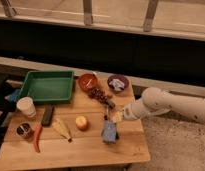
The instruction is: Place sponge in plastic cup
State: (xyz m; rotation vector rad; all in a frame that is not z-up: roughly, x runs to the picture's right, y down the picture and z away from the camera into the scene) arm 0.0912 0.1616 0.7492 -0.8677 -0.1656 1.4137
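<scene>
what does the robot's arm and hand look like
The arm is smooth, rounded and cream-white, with a bulbous joint and thick tube-like segments coming in from the right. It narrows to a small pale hand above the wooden table. No cables or markings show.
</scene>
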